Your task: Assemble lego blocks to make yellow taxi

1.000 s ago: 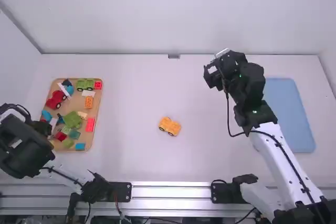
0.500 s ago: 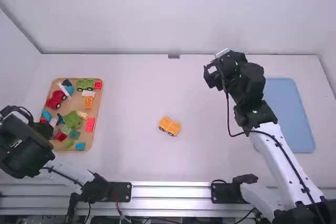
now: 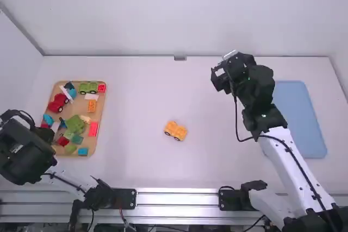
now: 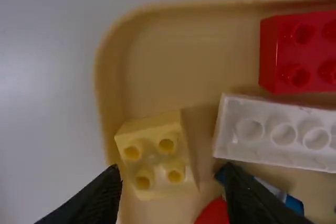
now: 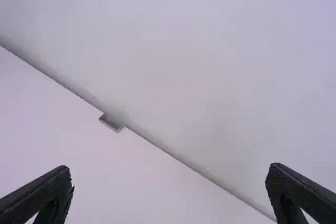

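The left gripper (image 3: 43, 133) hangs low over the left side of the wooden tray (image 3: 94, 146). In the left wrist view, a pale yellow 2x2 brick (image 4: 160, 160) lies by the tray's rounded corner, and the open left gripper (image 4: 170, 184) has its fingertips on either side of it in that view; whether they touch it I cannot tell. An orange-yellow wheeled piece (image 3: 175, 131) stands alone mid-table. Over the far right part of the table, the right gripper (image 3: 218, 73) is held up. Nothing is between the spread fingers of the right gripper (image 5: 170, 182).
Around the yellow brick are a white brick (image 4: 278, 132), a red brick (image 4: 299, 51) and a red rounded piece (image 4: 214, 212). Green, blue and red pieces fill much of the tray, including a red wheeled one (image 3: 56, 103). A blue mat (image 3: 300, 118) lies at the right.
The left gripper has barely moved. The right arm has stayed still.
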Available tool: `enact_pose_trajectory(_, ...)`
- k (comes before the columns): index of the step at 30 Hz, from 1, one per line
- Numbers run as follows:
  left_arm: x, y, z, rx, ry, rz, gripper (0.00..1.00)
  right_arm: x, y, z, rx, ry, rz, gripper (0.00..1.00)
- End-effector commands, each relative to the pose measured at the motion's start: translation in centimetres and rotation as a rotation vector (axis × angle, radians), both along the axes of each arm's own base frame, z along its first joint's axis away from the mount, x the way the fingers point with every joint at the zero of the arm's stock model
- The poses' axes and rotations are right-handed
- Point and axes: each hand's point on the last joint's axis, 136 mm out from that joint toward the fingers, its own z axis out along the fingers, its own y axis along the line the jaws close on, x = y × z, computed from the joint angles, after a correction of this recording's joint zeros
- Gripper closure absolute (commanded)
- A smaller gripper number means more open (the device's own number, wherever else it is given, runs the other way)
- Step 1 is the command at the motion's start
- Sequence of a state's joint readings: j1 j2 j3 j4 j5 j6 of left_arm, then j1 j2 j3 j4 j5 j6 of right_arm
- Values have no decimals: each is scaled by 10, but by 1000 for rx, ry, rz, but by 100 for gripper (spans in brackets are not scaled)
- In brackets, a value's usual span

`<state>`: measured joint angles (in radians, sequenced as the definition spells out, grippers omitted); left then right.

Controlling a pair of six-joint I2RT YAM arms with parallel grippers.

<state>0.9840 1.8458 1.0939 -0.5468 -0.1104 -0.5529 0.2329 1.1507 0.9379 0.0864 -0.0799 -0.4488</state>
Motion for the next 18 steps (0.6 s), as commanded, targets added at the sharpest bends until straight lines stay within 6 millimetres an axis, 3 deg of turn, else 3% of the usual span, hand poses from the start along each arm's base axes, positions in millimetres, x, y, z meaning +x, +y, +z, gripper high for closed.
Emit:
enact_pose_trajectory(1,-9,-6,-9,-16,27,7,48,3,0,12,8,-24,-2,2)
enact_pose_trajectory(18,-6,-2,-19,30,-3,7,51,3,-1,12,9,-24,-4,2)
